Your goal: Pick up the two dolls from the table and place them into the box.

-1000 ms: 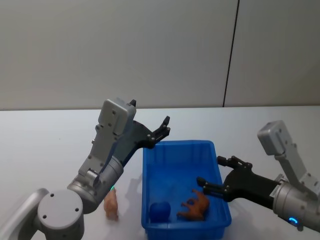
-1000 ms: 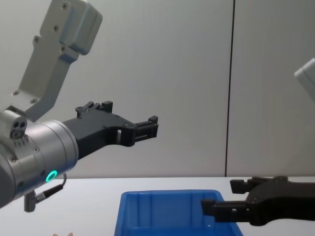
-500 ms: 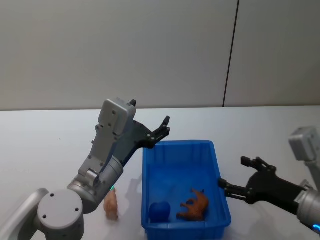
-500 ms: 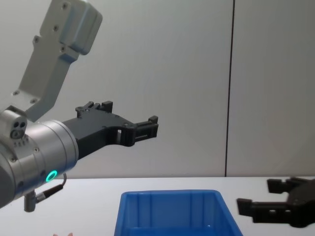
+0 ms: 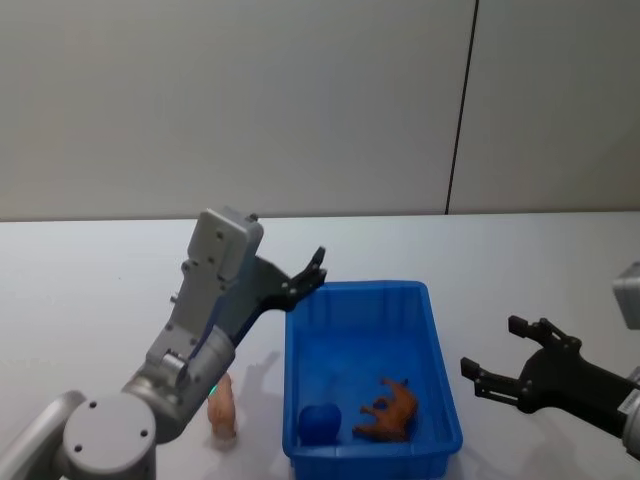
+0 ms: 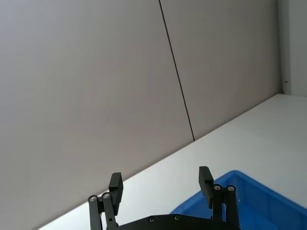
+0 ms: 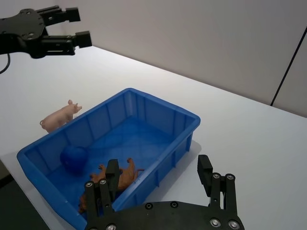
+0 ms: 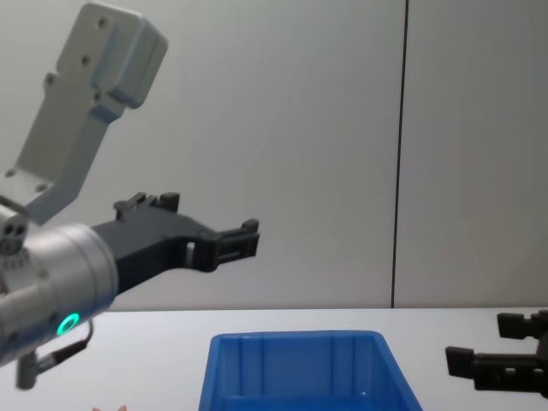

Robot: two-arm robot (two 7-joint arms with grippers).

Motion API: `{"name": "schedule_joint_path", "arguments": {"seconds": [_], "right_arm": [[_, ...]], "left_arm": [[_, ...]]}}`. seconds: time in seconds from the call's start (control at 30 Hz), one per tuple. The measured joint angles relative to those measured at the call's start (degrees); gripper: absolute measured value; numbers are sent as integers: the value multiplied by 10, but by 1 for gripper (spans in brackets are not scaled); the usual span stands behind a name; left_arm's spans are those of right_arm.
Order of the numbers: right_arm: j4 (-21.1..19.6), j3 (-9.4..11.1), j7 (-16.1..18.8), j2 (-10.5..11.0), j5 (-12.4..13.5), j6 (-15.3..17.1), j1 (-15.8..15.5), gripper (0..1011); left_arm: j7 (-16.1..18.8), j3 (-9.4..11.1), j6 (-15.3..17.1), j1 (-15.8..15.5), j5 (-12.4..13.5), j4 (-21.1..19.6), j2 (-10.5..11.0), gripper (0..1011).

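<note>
Left of the box (image 7: 163,103), pig-shaped doll (image 7: 60,116) in right wrist view

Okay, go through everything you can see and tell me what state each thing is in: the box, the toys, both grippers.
Box: upright, open-topped, holding two things.
Brown animal: lying inside the box.
Blue ball: resting inside the box, beside the brown animal.
Pink pig: on the table, left of the box, not held.
Left gripper: open, empty, raised near the box's far left corner.
Right gripper: open, empty, right of the box.
</note>
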Motion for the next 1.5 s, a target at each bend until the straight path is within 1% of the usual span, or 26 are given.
{"name": "schedule_joint_path", "arguments": {"seconds": [0.2,0.3,0.53,0.7,0.77,0.97,1.1,1.5], "right_arm": [[-2,2,-2,5,4,-3,-4,1001],[-2,3,-2,7,6,-5,-6,1001],[-3,5,-3,9,9,-6,-8,1001],[-4,5,-4,10,10,-7,-9,1001],[-4,5,-4,11,10,-7,-9,1001],[-4,6,-4,11,11,-8,-10,1001],[-5,6,-4,12,11,-8,-10,1001],[-5,6,-5,12,11,-9,-11,1001]], "left_arm": [[23,-3,28,25,-16,-24,18,1001],[44,-5,47,47,-31,-42,32,1001],[80,-6,68,89,-60,-64,55,1001],[98,-6,76,113,-78,-70,65,1001],[100,-6,77,115,-81,-70,66,1001],[111,-6,88,136,-97,-71,74,1001],[113,-6,97,143,-103,-71,75,1001],[107,-8,124,151,-109,-52,73,1001]]}}
